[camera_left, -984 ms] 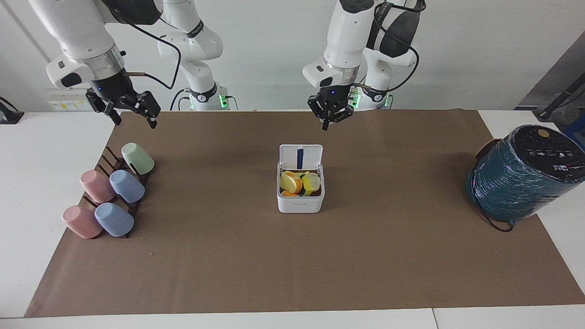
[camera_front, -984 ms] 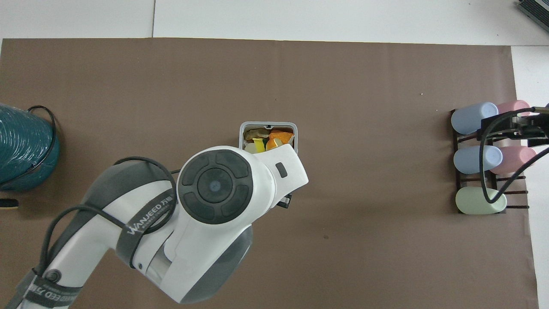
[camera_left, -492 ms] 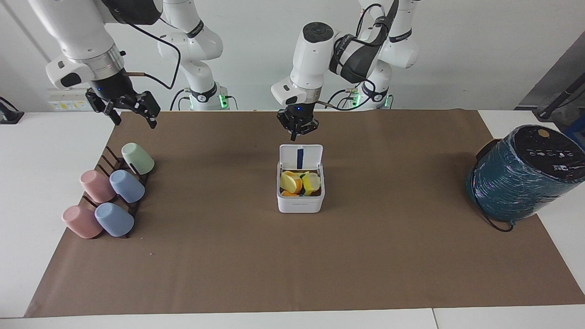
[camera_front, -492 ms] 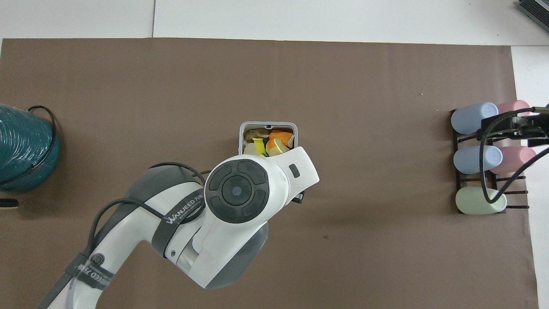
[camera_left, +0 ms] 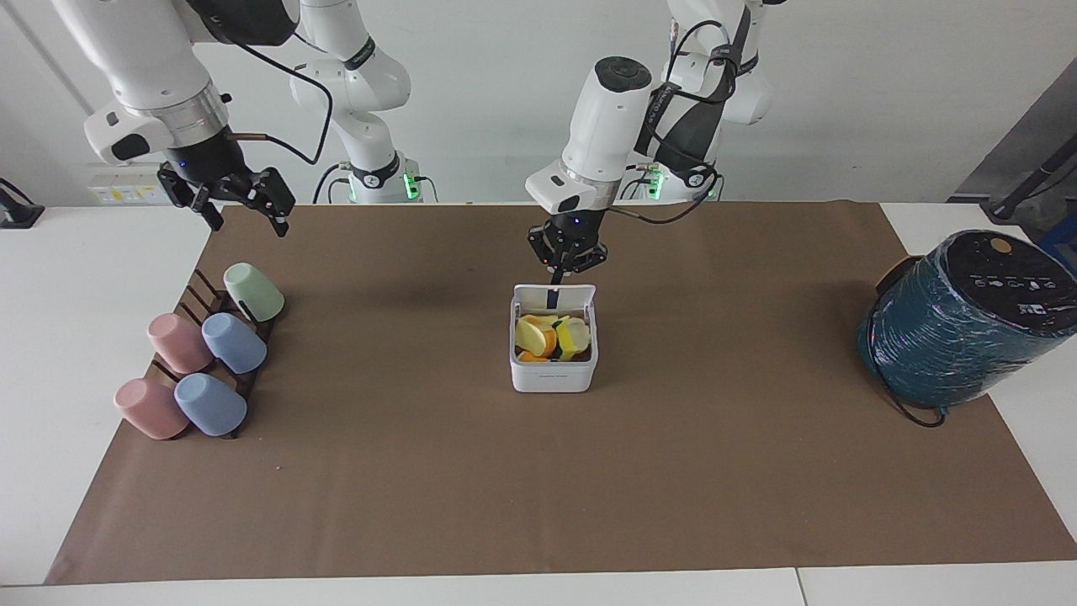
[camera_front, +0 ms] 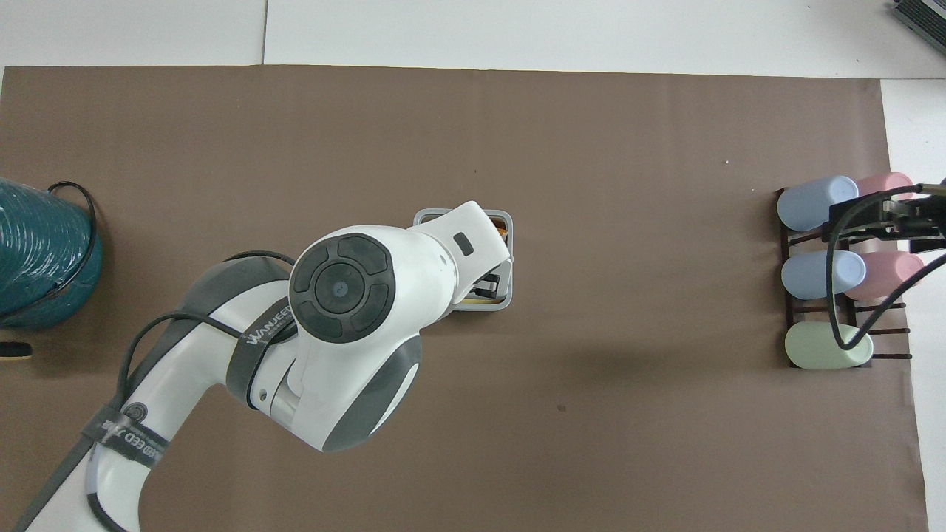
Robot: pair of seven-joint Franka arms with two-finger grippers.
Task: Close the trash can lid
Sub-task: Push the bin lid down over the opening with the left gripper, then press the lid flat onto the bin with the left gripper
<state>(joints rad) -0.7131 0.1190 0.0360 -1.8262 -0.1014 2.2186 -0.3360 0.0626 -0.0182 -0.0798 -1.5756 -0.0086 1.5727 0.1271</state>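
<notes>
The white trash can [camera_left: 554,370] stands mid-table on the brown mat, holding yellow and orange pieces. Its lid [camera_left: 533,295] is hinged at the edge nearer the robots and stands half raised, leaning over the opening, with the dark blue strip on its underside showing. My left gripper [camera_left: 559,273] is shut, its tip at the lid's top edge. In the overhead view the left arm covers most of the can; only part of its grey rim [camera_front: 507,255] shows. My right gripper [camera_left: 248,220] is open and waits in the air above the cup rack.
A dark rack [camera_left: 198,296] with several pastel cups lies at the right arm's end of the table. A large teal wrapped cylinder [camera_left: 959,328] with a black cable sits at the left arm's end. The brown mat [camera_left: 547,488] covers the table.
The left gripper has come down onto the lid's top edge. The lid has tipped from upright toward the can's opening. The right arm has not moved.
</notes>
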